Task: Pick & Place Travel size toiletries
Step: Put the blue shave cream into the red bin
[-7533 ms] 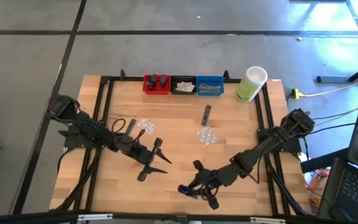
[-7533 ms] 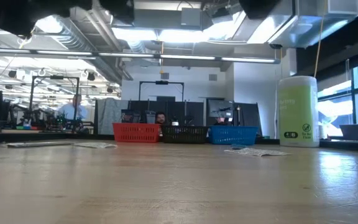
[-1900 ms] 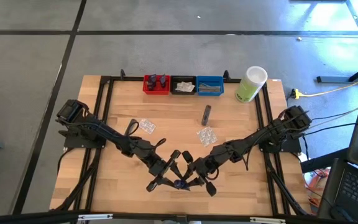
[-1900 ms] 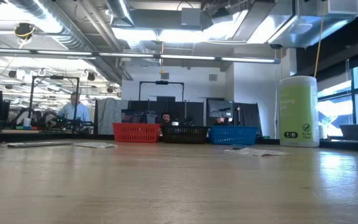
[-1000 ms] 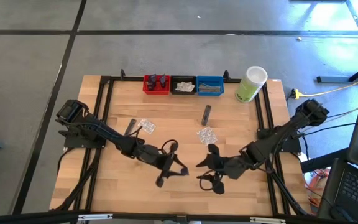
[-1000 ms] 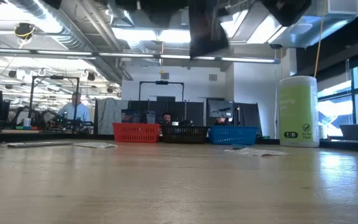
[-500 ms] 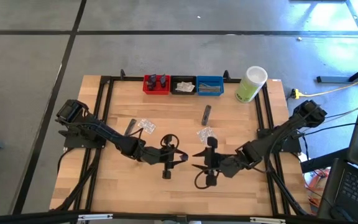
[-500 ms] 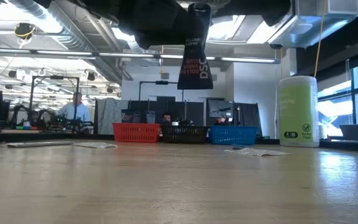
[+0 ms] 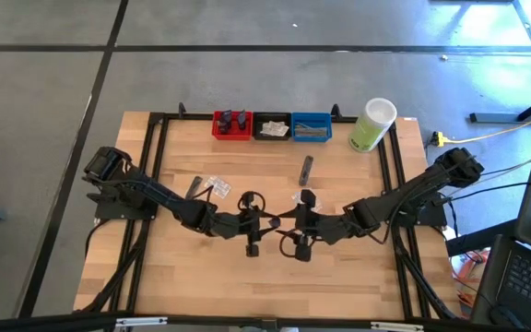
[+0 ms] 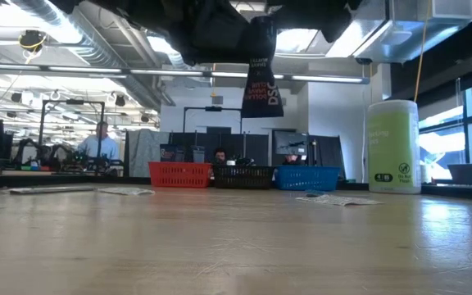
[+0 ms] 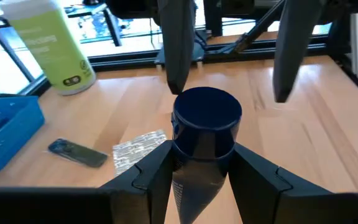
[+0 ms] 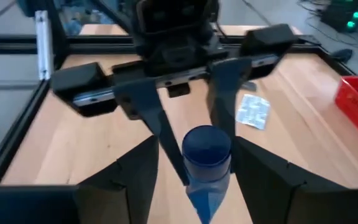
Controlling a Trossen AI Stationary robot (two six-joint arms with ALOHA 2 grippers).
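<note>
Our left gripper [image 11: 202, 152] is over the middle of the table [image 9: 339, 277]. Its two fingers are closed tight on a dark blue tube [image 11: 207, 121]. The fingers press on the tube from both sides, just under its round cap.

Our right gripper [image 12: 197, 168] faces the left one, nose to nose. Its fingers [image 11: 178, 43] are open. They stand on either side of the tube, with a gap on the left side only in the right wrist view. In the left wrist view one of them is very near the cap, but we cannot tell if it touches.

So the tube is up in the air between the two grippers. In the low view it hangs high over the wood, with its flat end down and white letters on it.

Past the grippers, a clear packet [image 9: 216, 186] lies on the table on the left arm's side, with a thin grey sachet [image 9: 194, 187] just beside it. A second clear packet [image 11: 138, 148] lies close to the right gripper. A dark grey sachet [image 9: 306, 170] lies a bit farther back.

At the far edge, three small bins stand side by side. The red bin [image 9: 231, 124] has dark tubes in it. The black bin [image 9: 272, 126] is in the middle and has pale packets in it. The blue bin [image 9: 312, 127] has grey things in it. A tall green can [image 9: 371, 124] with a white lid stands near the blue bin.

Far off in the room, a person [image 10: 99, 139] is at a desk.
</note>
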